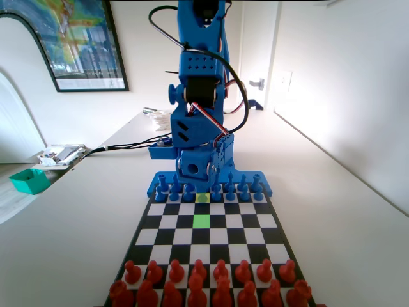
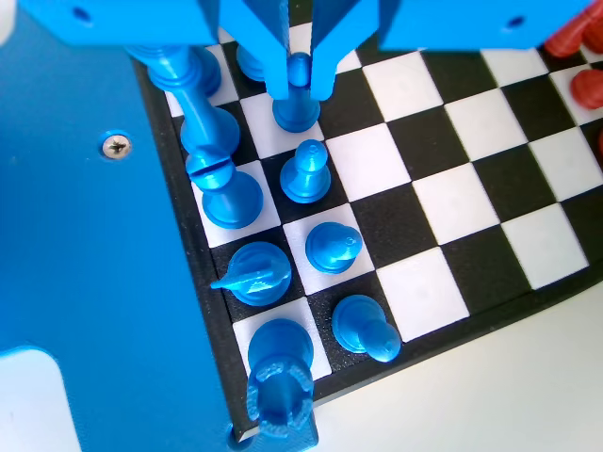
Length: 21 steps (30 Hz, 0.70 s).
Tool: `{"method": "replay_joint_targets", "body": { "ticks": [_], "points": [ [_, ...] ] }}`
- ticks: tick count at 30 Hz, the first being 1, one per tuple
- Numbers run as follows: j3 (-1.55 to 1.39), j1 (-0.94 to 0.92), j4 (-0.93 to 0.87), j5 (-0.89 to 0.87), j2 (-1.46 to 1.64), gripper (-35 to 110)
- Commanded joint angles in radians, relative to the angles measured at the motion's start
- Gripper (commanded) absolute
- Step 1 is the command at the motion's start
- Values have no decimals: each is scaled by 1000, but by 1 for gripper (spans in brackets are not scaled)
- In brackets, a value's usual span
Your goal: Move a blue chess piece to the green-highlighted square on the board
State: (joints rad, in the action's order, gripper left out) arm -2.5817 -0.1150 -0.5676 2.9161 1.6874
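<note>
In the wrist view my gripper (image 2: 300, 83) hangs over the blue pawn row. Its two jaws press on either side of the head of a blue chess piece (image 2: 297, 111), a small pawn whose base sits at a white square of the board (image 2: 443, 202). In the fixed view the gripper (image 1: 199, 178) is low at the far end of the board (image 1: 255, 236), just behind the yellow square (image 1: 202, 197). The green-highlighted square (image 1: 201, 221) lies two rows nearer the camera and is bare.
More blue pawns (image 2: 306, 171) and taller blue pieces (image 2: 212, 141) crowd the squares beside the held pawn. Red pieces (image 1: 198, 281) fill the two near rows in the fixed view. A green bin (image 1: 30, 181) sits far left, off the board.
</note>
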Motion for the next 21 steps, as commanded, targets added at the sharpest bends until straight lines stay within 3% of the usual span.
{"method": "replay_joint_targets", "body": {
  "ticks": [1, 11, 21],
  "points": [
    [-12, -17, 14, 147, 6, 1],
    [26, -18, 3, 141, -11, 1],
    [143, -21, -126, 117, -35, 1]
  ]
}}
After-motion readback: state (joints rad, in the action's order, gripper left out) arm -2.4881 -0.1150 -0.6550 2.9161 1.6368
